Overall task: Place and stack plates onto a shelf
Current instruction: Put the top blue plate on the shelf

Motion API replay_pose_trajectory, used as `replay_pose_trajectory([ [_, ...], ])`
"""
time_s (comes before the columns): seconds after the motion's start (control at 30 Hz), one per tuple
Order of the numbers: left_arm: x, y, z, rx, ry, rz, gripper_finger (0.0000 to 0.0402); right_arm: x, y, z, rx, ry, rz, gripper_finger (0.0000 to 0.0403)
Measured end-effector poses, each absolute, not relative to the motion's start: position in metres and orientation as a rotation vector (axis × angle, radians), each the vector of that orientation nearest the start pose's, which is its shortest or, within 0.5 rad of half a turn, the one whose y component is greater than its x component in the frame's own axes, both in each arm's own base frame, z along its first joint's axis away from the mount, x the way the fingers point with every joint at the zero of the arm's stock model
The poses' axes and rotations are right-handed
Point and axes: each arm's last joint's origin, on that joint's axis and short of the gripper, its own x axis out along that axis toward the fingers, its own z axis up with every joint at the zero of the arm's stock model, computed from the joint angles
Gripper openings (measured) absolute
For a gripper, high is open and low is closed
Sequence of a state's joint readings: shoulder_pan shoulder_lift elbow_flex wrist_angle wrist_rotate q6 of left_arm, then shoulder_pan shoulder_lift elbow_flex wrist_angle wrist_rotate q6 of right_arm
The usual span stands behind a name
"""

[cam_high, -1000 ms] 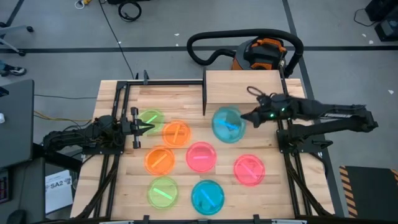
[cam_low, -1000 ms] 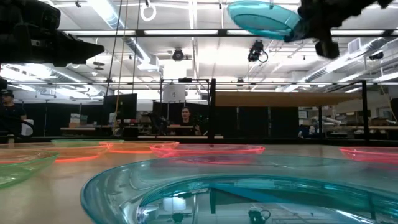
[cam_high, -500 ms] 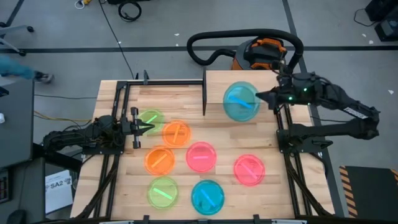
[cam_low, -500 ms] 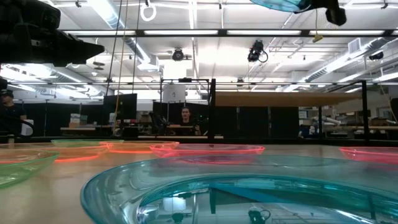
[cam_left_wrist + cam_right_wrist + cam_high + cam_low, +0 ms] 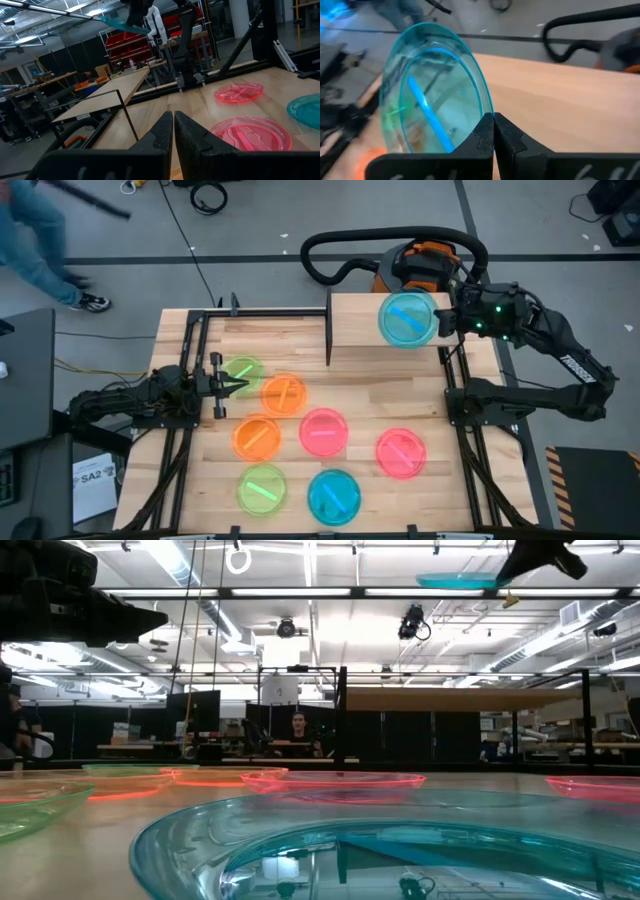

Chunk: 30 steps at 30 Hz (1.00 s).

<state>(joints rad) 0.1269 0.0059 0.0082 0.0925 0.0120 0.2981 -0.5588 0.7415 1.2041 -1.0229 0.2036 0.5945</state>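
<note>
Right now the right gripper pinches the rim of a teal plate, its fingers clamped on the plate's edge, and the plate juts out ahead of them, roughly level in the low view. Directly beneath plate and gripper lies the shelf, so the coming move is, I judge, mostly a straight descent. Farther off, the other seven plates rest on the table. Farthest away, the left gripper waits with fingers pressed together beside a green plate.
</note>
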Motion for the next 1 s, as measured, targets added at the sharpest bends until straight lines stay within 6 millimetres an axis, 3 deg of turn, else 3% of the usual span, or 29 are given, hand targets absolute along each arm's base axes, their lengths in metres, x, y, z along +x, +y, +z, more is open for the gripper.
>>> replay_pose_trajectory([
  [0.5, 0.096, 0.012, 0.175, 0.304, -0.077, 0.128, 0.0025, 0.081, -0.104, 0.375, 0.66, 0.522, -1.185, 0.0005],
  [0.83, 0.096, 0.012, 0.175, 0.304, -0.077, 0.128, 0.0025, 0.083, -0.145, 0.357, 0.743, 0.664, -1.217, 0.0005],
  [1.0, 0.096, 0.012, 0.175, 0.304, -0.076, 0.128, 0.0025, 0.08, -0.147, 0.353, 0.758, 0.706, -1.236, 0.0005],
])
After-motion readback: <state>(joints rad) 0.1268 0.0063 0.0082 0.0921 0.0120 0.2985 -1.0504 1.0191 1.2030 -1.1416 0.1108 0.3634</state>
